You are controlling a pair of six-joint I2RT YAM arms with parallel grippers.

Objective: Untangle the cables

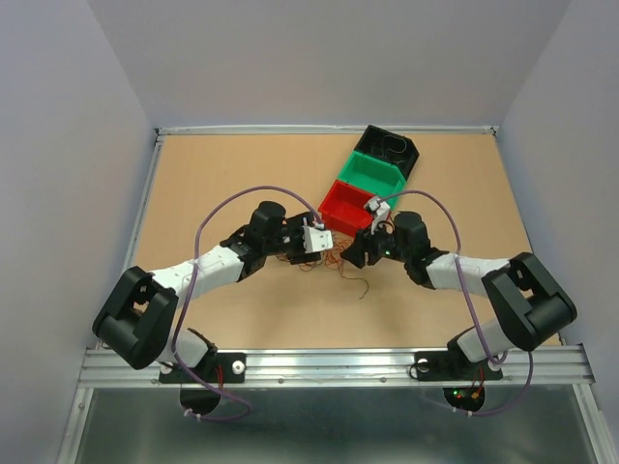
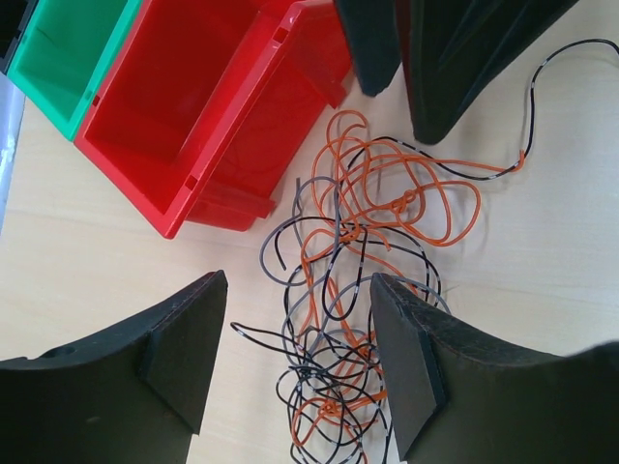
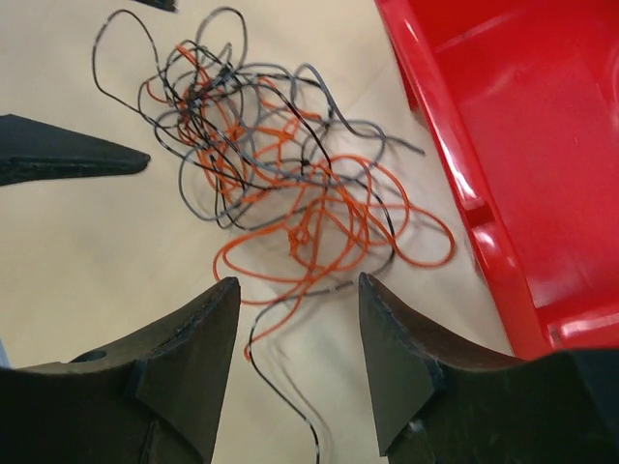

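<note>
We see the cables, hair-thin curly wires in orange, black and grey, lying in one loose, knotted heap on the smooth pale wooden desk. The heap sits just beside a corner of the glossy red plastic bin. The loops cross over and through one another, and one black strand with an orange stretch trails away from the heap.

The left fingers, matte black wedges with flat inner pads, stand wide apart over the heap and pinch nothing. The right fingers, of the same shape, also stand apart over the opposite edge of the tangle. A loose strand end lies on the desk between them, ungripped.

Beyond the red bin, side by side in a row, are a green rectangular plastic bin and a black plastic bin.
</note>
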